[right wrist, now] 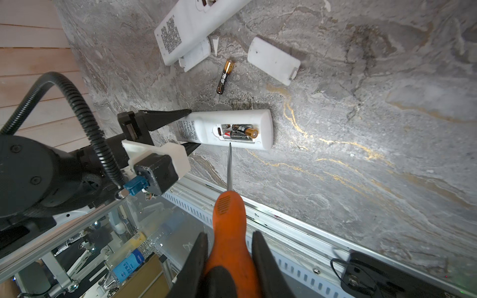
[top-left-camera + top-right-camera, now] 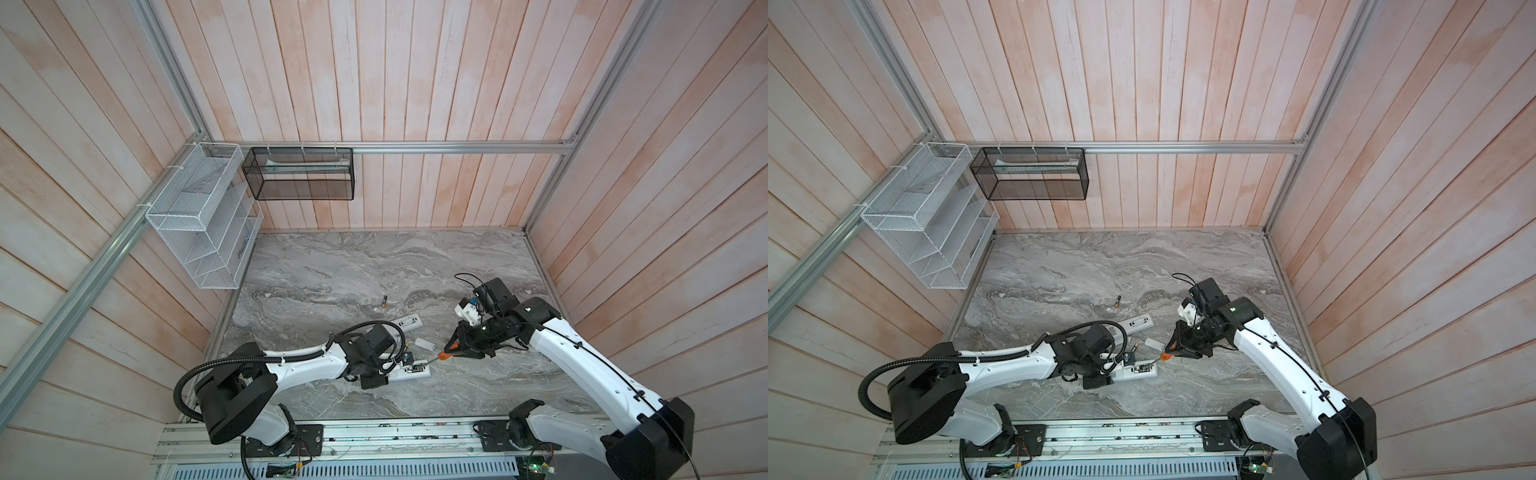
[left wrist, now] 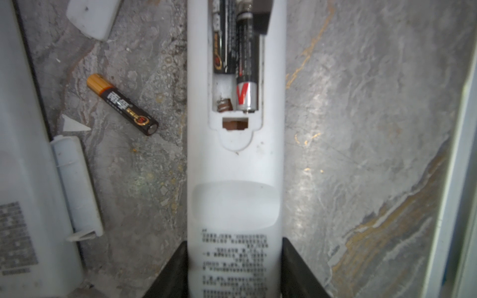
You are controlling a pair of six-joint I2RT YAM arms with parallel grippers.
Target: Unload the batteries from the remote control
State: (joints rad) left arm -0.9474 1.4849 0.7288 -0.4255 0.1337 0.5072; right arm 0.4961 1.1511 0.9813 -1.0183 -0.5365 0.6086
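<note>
My left gripper (image 3: 235, 268) is shut on the white remote control (image 3: 235, 167), which lies back up on the marble with its compartment open. Two batteries (image 3: 247, 64) lie in the compartment; the gold-ended one (image 1: 242, 129) sits askew. A loose battery (image 1: 224, 76) lies on the marble beside the remote, and another (image 2: 384, 302) lies farther back. My right gripper (image 1: 229, 258) is shut on the orange-handled screwdriver (image 1: 229, 227). Its metal tip points at the remote's edge, just beside the compartment. In both top views the two grippers (image 2: 392, 371) (image 2: 455, 351) face each other near the table's front.
A second white remote (image 1: 191, 25) lies behind, with a cover (image 1: 195, 55) against it. Another loose cover (image 1: 273, 60) lies nearby. A white wire rack (image 2: 199, 216) and a black mesh basket (image 2: 299, 174) hang on the walls. An aluminium rail (image 1: 296, 227) runs along the table's front.
</note>
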